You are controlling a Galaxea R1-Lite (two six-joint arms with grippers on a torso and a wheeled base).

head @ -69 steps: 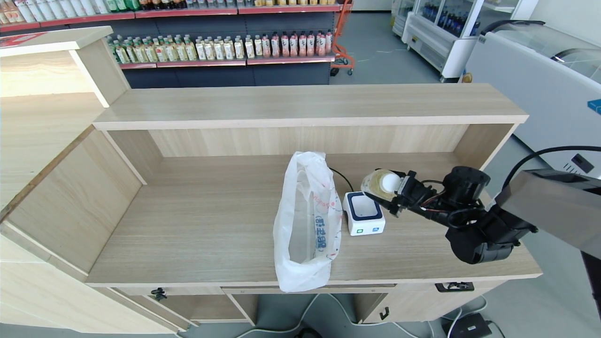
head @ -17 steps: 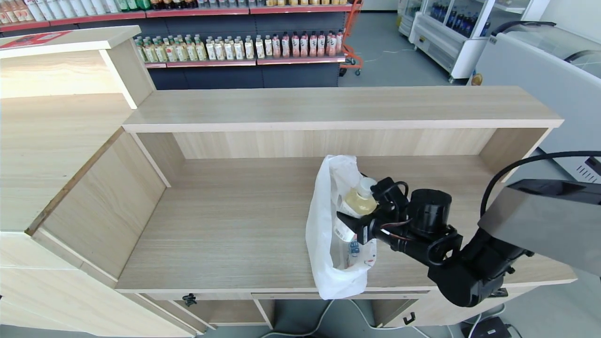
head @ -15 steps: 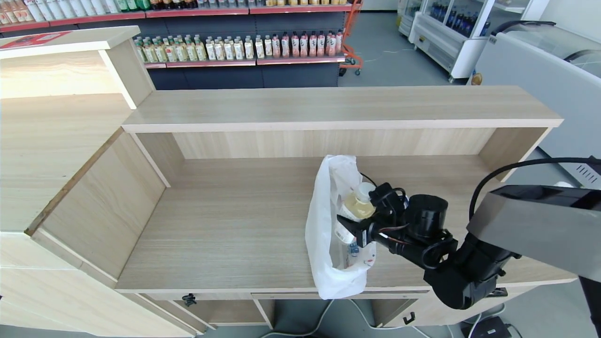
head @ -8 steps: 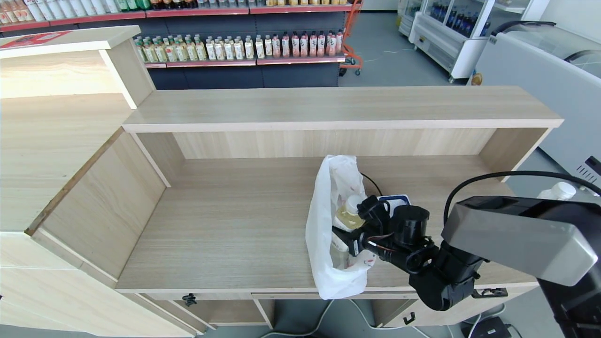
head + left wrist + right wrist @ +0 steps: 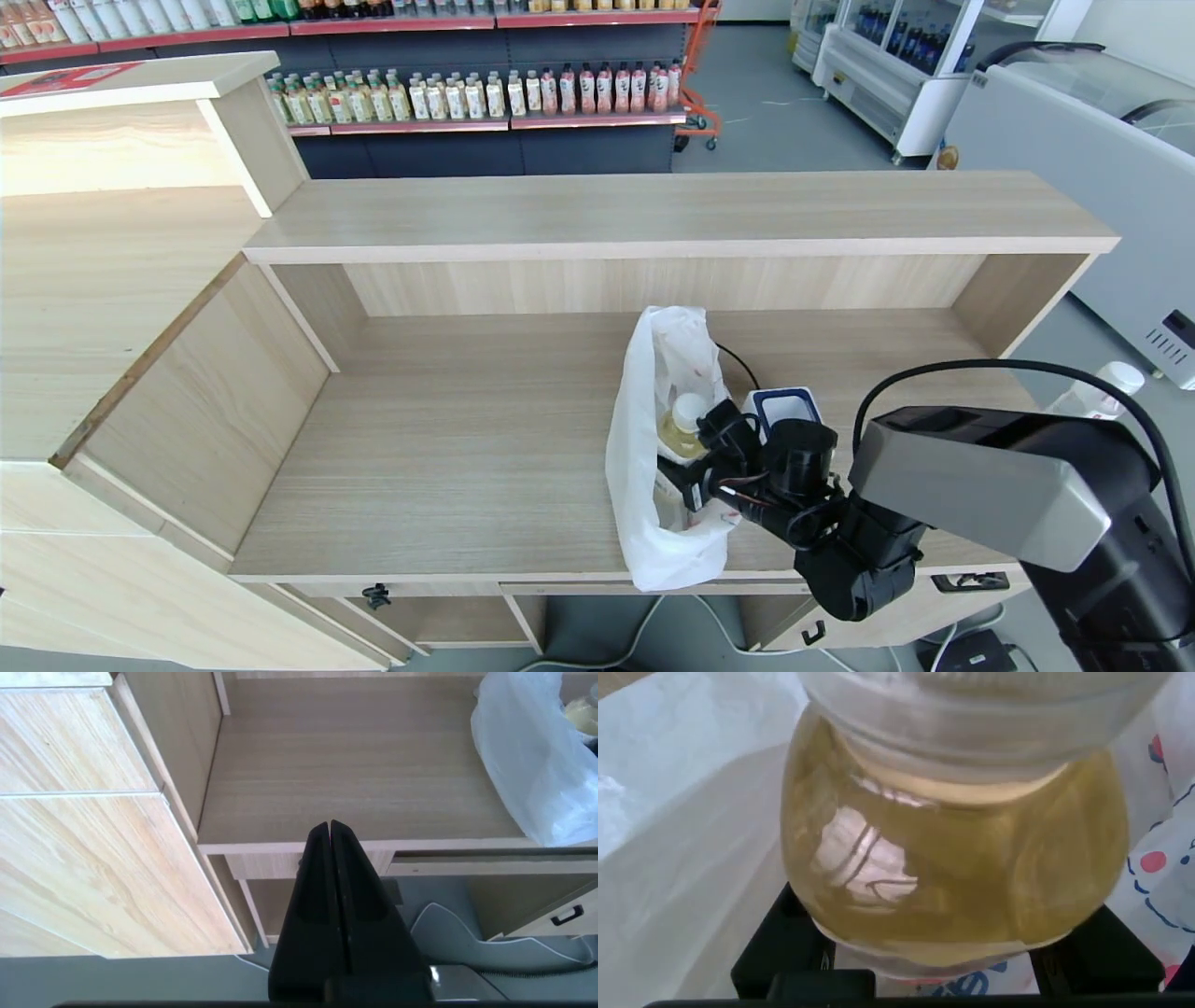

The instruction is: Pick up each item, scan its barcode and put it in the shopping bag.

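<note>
1. My right claw (image 5: pixel 695 457) is clamped on the bottle (image 5: pixel 684 429), fingers on either side of its body below the shoulder. The white cap points up and away from me.
2. The bottle is down inside the mouth of the shopping bag (image 5: pixel 635 504), on the side near the scanner (image 5: pixel 782 408). Up close, the bottle (image 5: pixel 952 859) is full of yellowish drink, with white bag film (image 5: pixel 682 812) close around it.
3. Handling: I judge it fairly heavy for its size, being full. The clear plastic wall looks smooth and likely slick, and it would give a little if squeezed. The ringed shoulder under the cap looks the stiffest part. My mid-body hold suits lowering it upright.
4. The bag is thin, soft film that stands slack on the counter (image 5: pixel 467 448), with its mouth open upward. It will not brace anything, so I judge the bottle could tip or drag a wall inward on release.
5. Contents: I see my bottle in there and some coloured print. Whether that print is label, bag or another item, I cannot tell.
6. My left claw (image 5: pixel 330 831) is closed on nothing. It hangs off the counter's front edge, well apart from the bag (image 5: pixel 523 756).
</note>
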